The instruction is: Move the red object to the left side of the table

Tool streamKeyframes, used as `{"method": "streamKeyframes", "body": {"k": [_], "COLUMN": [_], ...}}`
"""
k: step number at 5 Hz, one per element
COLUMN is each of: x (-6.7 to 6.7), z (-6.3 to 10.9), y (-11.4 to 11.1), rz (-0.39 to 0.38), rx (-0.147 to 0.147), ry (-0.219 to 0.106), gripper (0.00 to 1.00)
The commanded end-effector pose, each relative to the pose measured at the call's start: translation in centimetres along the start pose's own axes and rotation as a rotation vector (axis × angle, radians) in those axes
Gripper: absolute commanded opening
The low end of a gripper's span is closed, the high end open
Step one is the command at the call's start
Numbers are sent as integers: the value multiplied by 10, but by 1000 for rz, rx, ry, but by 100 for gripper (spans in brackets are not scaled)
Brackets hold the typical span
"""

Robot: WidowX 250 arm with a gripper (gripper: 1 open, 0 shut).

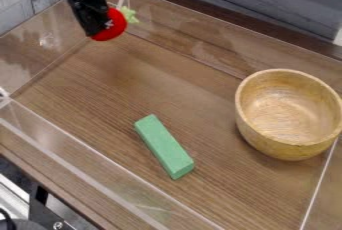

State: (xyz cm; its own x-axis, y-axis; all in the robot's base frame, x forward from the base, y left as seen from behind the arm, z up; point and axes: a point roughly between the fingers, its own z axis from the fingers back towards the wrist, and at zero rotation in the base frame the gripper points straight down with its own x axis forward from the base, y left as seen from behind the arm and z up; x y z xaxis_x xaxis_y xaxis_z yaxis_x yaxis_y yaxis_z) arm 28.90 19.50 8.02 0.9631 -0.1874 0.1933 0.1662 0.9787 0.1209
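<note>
The red object [112, 24], a small round toy fruit with a green leafy top, hangs above the far left part of the wood-grain table [147, 84]. My black gripper [99, 26] comes down from the top edge and is shut on the red object. The fruit sticks out to the right of the fingers, its leaf pointing right. It is lifted off the tabletop, close to the left acrylic wall.
A green rectangular block [163, 145] lies flat near the front middle. A wooden bowl [289, 112] stands at the right. Low clear acrylic walls [40, 49] border the tabletop, and a clear bracket sits at the back left corner.
</note>
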Motion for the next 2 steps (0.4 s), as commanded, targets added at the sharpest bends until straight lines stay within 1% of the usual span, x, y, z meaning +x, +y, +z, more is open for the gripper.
{"method": "streamKeyframes", "body": {"k": [1, 2], "x": [5, 3], "z": [14, -1], "y": [22, 23], "rz": [-34, -14], "rx": [22, 7], "ry": [-38, -28], "gripper": [0, 0]}}
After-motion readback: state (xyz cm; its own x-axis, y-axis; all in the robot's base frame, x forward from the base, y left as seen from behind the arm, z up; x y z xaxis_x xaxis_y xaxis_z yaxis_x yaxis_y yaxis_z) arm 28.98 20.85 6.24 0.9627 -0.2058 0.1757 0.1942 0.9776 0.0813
